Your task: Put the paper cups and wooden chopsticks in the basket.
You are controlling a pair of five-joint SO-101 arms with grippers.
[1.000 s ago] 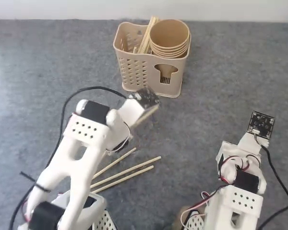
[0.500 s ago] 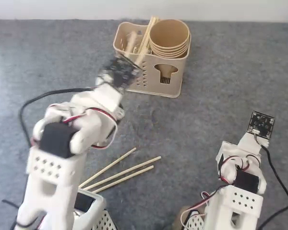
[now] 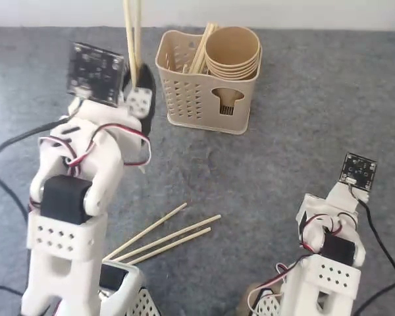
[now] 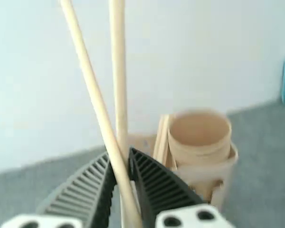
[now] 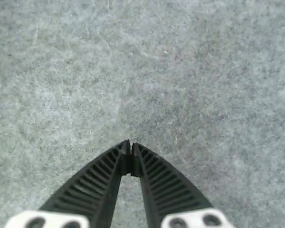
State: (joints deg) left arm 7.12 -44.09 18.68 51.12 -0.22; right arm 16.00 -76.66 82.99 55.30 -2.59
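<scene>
My left gripper [image 3: 139, 84] [image 4: 121, 164] is raised to the left of the basket and is shut on two wooden chopsticks [image 3: 131, 29] [image 4: 117, 71], which stand nearly upright and fan apart above the jaws. The beige perforated basket [image 3: 184, 99] holds a stack of paper cups [image 3: 232, 47] [image 4: 199, 135] and several chopsticks [image 3: 201, 49]. Three more chopsticks [image 3: 166, 234] lie on the grey carpet in front of the left arm. My right gripper [image 5: 131, 148] is shut on nothing, low over bare carpet at the near right.
The right arm's camera board [image 3: 357, 170] sticks up at the near right. Grey carpet [image 3: 303, 112] lies open between the basket and the right arm. A pale wall runs behind the basket.
The left arm has swung up from low over the table and turned left, lifting the two chopsticks upright beside the basket. The right arm has kept still.
</scene>
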